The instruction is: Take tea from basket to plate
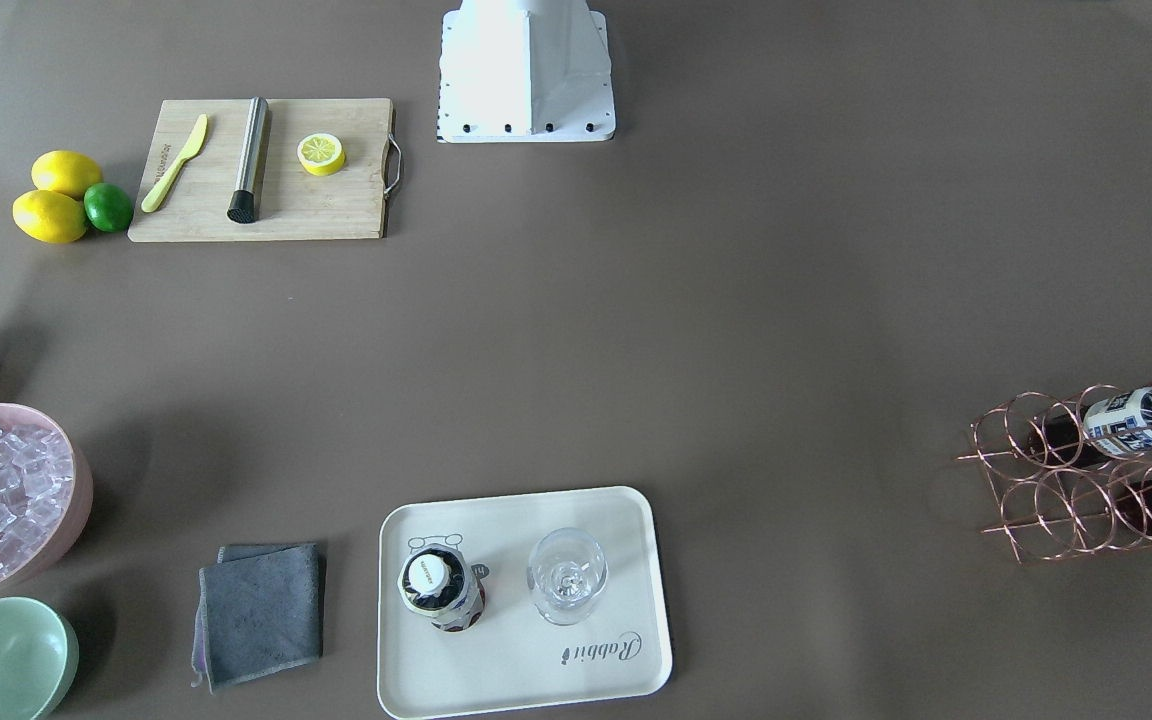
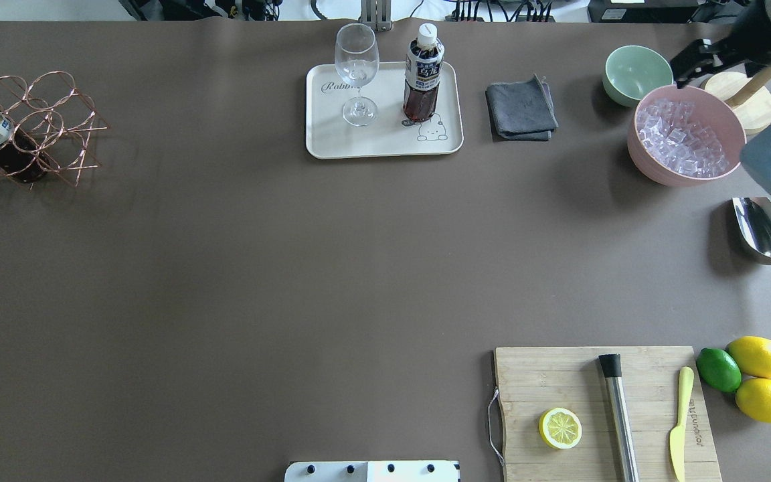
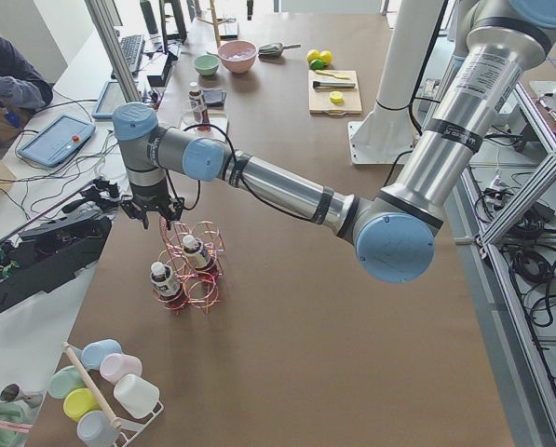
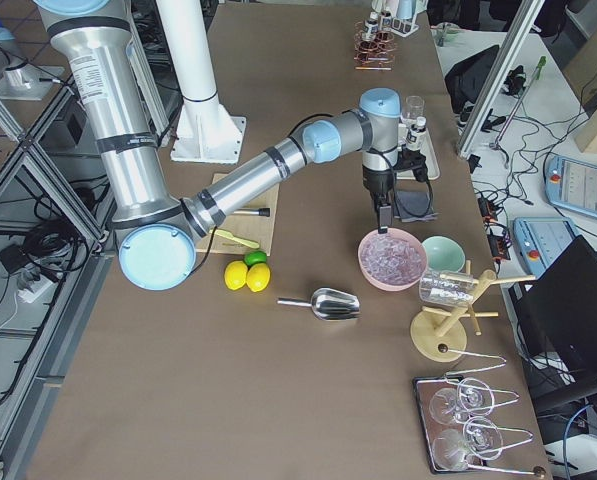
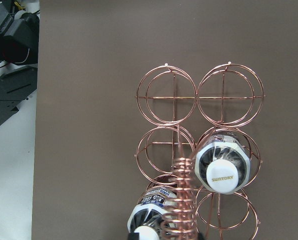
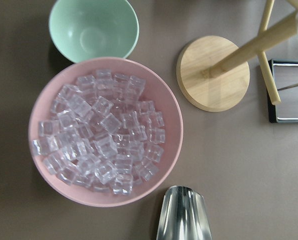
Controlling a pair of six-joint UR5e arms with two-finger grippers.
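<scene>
One tea bottle (image 1: 441, 590) stands upright on the cream plate (image 1: 516, 680), next to a clear stemmed glass (image 1: 566, 575); it also shows in the overhead view (image 2: 423, 73). Two more tea bottles (image 5: 221, 170) (image 5: 149, 220) stand in the copper wire basket (image 5: 173, 97), caps toward the left wrist camera. My left gripper (image 3: 152, 216) hangs just above the basket; it is partly open. My right gripper (image 4: 382, 220) hangs over the pink ice bowl (image 6: 173, 130); its state is unclear.
A mint-green bowl (image 6: 93, 25), a steel scoop (image 6: 183, 215) and a wooden stand (image 6: 213, 75) surround the ice bowl. A grey cloth (image 1: 261, 610) lies beside the plate. A cutting board (image 1: 336, 210) with knife, muddler and lemon half sits near the base.
</scene>
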